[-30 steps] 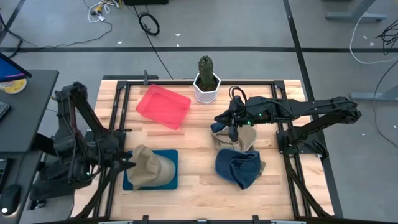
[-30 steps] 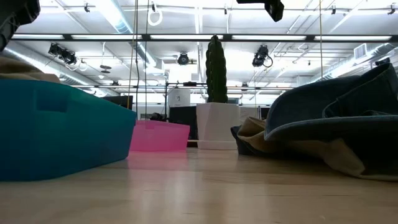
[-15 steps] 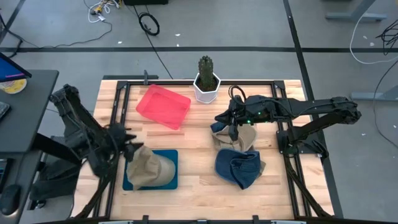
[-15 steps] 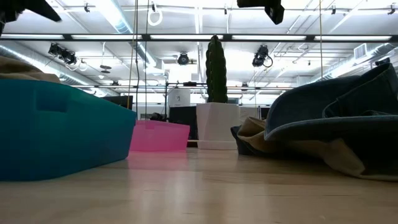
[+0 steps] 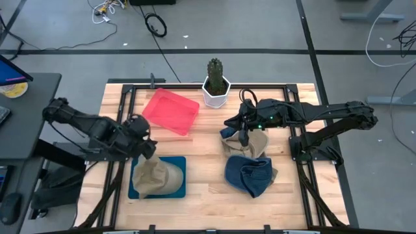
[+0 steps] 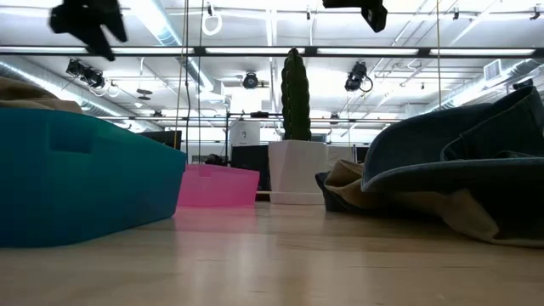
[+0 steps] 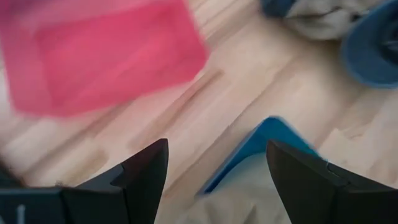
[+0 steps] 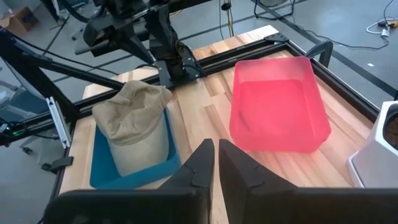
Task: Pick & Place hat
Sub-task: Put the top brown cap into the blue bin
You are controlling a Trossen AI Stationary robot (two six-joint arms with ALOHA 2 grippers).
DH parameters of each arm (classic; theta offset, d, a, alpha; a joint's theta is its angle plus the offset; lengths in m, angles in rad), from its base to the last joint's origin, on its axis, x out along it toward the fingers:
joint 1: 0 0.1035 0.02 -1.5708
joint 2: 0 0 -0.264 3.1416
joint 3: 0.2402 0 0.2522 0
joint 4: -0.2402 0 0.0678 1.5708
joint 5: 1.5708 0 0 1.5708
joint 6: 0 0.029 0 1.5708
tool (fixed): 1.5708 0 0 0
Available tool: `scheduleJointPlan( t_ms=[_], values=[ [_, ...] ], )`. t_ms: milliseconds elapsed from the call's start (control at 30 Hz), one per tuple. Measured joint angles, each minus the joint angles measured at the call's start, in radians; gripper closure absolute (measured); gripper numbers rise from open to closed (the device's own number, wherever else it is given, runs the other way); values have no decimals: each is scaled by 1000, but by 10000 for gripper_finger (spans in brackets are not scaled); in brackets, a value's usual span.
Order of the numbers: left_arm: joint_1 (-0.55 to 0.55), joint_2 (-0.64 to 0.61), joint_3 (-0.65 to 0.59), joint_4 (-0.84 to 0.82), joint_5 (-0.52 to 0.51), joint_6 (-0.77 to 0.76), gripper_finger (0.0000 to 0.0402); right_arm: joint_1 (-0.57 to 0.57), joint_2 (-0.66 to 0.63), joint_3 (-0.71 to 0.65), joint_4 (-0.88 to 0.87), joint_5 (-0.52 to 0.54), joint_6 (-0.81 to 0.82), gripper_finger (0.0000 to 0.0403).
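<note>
A tan hat (image 5: 156, 174) sits crown-up in a blue tray (image 5: 179, 162) at the table's near left. My left gripper (image 5: 148, 144) hovers open above the tray's far edge; in its wrist view (image 7: 217, 155) the tray corner (image 7: 261, 140) and the tan hat (image 7: 267, 193) lie between and beyond the fingers. My right gripper (image 5: 244, 136) hangs shut and raised (image 6: 367, 10) over a second tan hat (image 5: 257, 144), which lies on the wood beside a blue denim hat (image 5: 250, 175).
A pink tray (image 5: 171, 110) lies beyond the blue tray toward the far edge. A white pot with a cactus (image 5: 216, 88) stands at the far middle. Black rails frame the tabletop. Bare wood shows between the two trays and the hats on the right.
My left arm has swung from the table's near left edge, beside the blue tray, toward the far edge and then right; its gripper now hangs over the tray's far side. In the low view it has come further into the picture at the top left.
</note>
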Motion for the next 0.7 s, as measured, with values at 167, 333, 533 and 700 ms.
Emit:
scheduleJointPlan(
  t_ms=[167, 333, 533, 700],
  values=[
    [68, 0, 0, 210, 1, 273, 126, 0, -8, 0, -121, 0, 90, 376],
    [121, 1, 0, 416, -3, 463, 126, 0, -17, 0, -444, 46, 255, 376],
    [182, 1, 0, 612, -3, 625, 126, -10, -17, 0, -842, 136, 453, 373],
    [221, 1, 0, 703, 0, 706, 126, -52, -18, -6, -994, 131, 568, 326]
  ],
)
